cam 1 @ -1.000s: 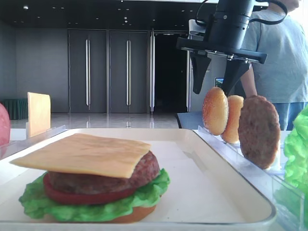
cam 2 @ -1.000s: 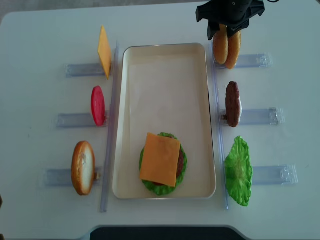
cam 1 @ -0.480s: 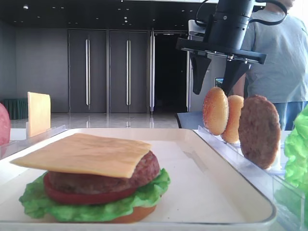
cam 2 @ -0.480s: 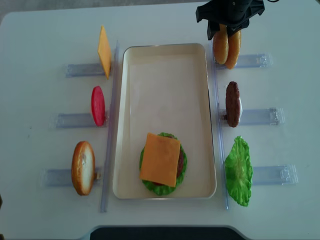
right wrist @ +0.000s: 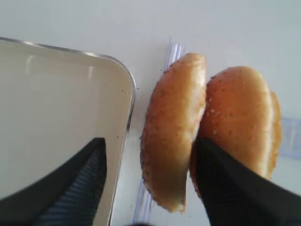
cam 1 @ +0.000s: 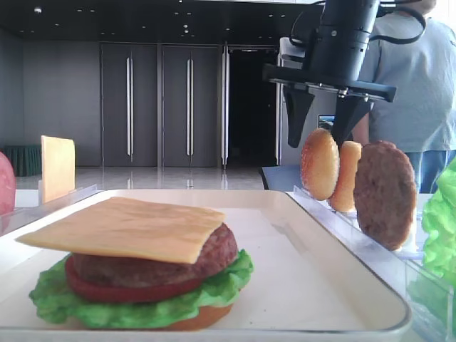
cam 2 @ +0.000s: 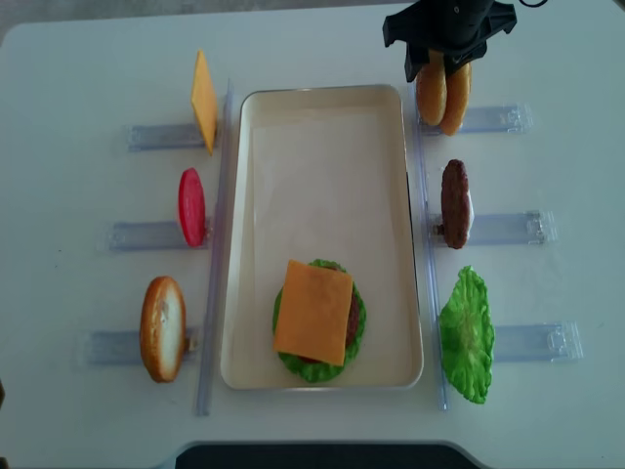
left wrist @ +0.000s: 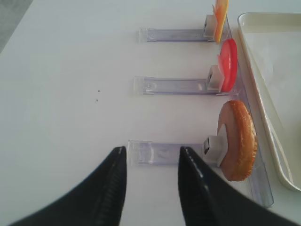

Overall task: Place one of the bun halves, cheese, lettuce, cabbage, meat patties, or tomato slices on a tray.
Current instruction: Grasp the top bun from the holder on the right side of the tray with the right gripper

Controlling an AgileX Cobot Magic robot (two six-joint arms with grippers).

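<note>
Presently my right gripper [cam 2: 441,61] hangs directly above the bun halves [cam 2: 431,92], jaws spread wide and holding nothing. In the right wrist view one finger stands over the tray [right wrist: 66,117] side of the nearer, paler bun and the other finger [right wrist: 225,188] sits at the seam between it and the more orange half behind. Both buns stand on edge in their rack just beside the tray's far right corner, faces toward the tray. My left gripper [left wrist: 150,188] is partly open and empty, well apart. The right arm is plainly nearer; I judge a straight descent comes next.
</note>
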